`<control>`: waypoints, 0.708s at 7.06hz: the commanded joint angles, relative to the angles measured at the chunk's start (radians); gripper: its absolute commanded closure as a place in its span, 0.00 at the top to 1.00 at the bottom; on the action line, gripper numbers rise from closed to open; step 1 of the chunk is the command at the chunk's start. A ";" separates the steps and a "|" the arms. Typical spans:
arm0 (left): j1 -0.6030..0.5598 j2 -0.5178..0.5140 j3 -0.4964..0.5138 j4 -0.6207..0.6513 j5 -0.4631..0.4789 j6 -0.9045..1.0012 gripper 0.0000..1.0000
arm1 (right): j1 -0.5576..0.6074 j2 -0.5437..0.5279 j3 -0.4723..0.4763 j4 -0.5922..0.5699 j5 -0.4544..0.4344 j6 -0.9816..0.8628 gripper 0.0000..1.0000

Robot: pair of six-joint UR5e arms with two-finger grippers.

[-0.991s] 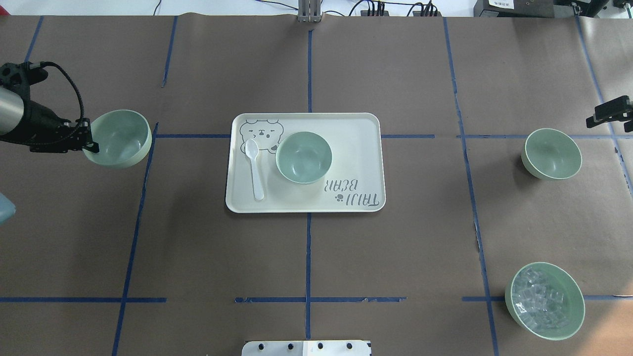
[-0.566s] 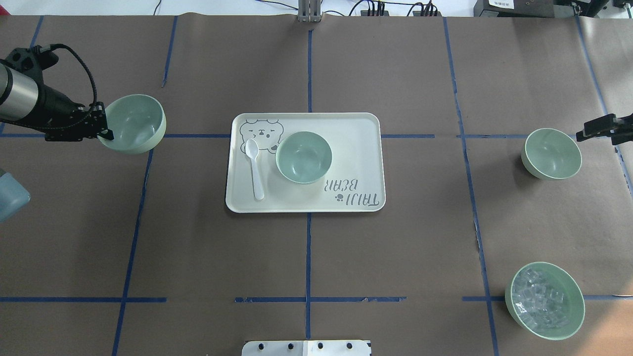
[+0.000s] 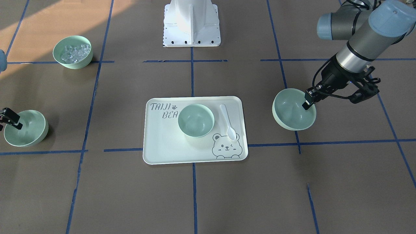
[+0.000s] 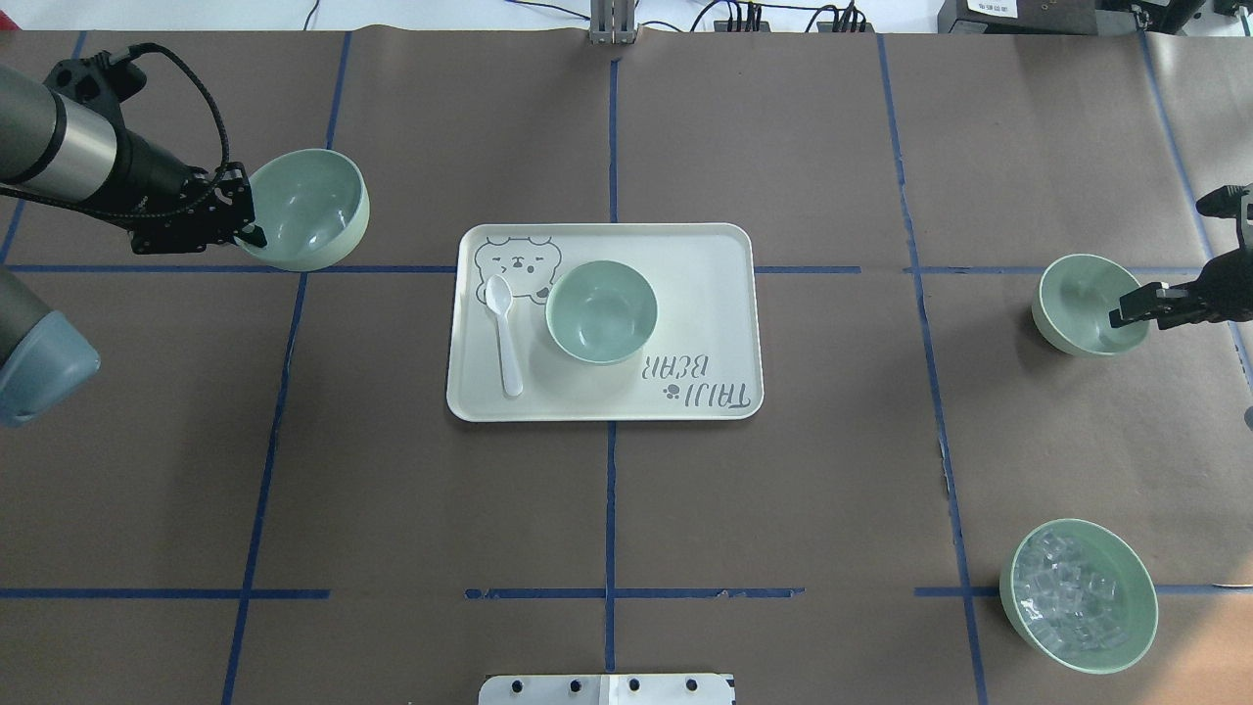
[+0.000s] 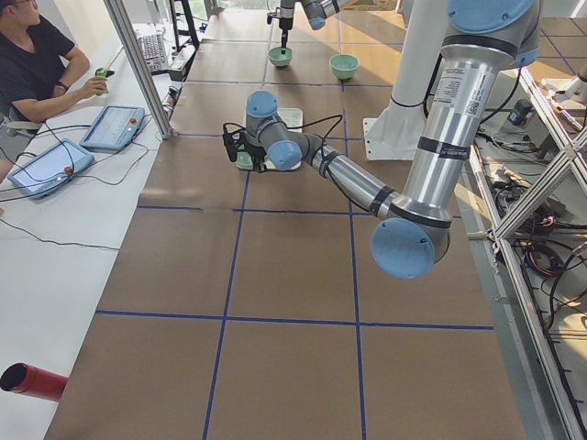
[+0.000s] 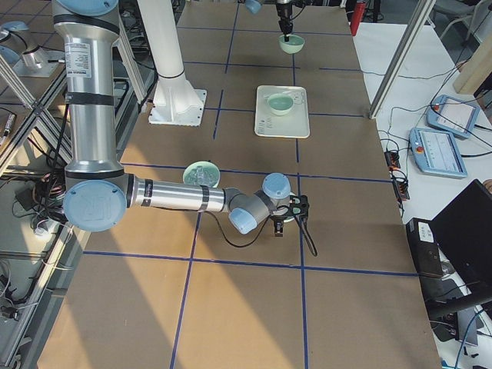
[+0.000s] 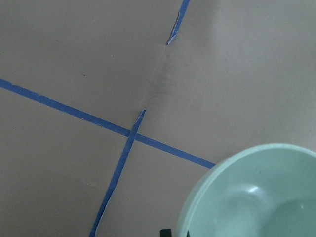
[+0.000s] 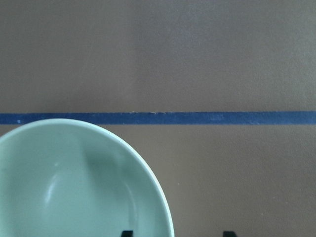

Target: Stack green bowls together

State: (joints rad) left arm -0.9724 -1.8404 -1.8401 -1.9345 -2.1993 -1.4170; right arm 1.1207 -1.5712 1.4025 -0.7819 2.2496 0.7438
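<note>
Between our 2 grippers, well apart from both, lay the tray (image 4: 724, 255), carrying the 1st green bowl (image 4: 601, 311). Our left gripper (image 4: 250, 233) pinched the rim of the 2nd green bowl (image 4: 311, 208), holding it tilted just beyond its fingers. Our right gripper (image 4: 1118, 317) stood spread, 1 finger inside and 1 outside the rim of the 3rd green bowl (image 4: 1082, 299). Beside the 1st bowl lay a white spoon (image 4: 506, 338).

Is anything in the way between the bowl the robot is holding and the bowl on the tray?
Nearly nothing. The held bowl in the left gripper has only the white spoon, lying flat on the tray, between it and the tray bowl.
</note>
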 commanded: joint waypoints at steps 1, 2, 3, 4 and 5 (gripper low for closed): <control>0.036 -0.039 0.010 -0.001 0.030 -0.078 0.00 | 0.001 0.010 0.009 0.003 0.011 0.003 0.00; 0.096 -0.068 0.018 0.000 0.086 -0.141 0.00 | 0.001 0.013 0.007 0.003 0.054 0.003 0.00; 0.160 -0.101 0.019 0.000 0.134 -0.208 0.00 | 0.002 0.020 0.007 0.001 0.088 0.003 0.00; 0.217 -0.140 0.025 0.002 0.162 -0.255 0.00 | 0.010 0.028 0.007 0.001 0.094 0.005 0.00; 0.251 -0.189 0.051 0.002 0.167 -0.302 0.00 | 0.027 0.039 0.007 0.000 0.116 0.006 0.00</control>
State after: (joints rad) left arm -0.7742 -1.9752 -1.8107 -1.9334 -2.0527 -1.6588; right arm 1.1320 -1.5441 1.4097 -0.7810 2.3415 0.7484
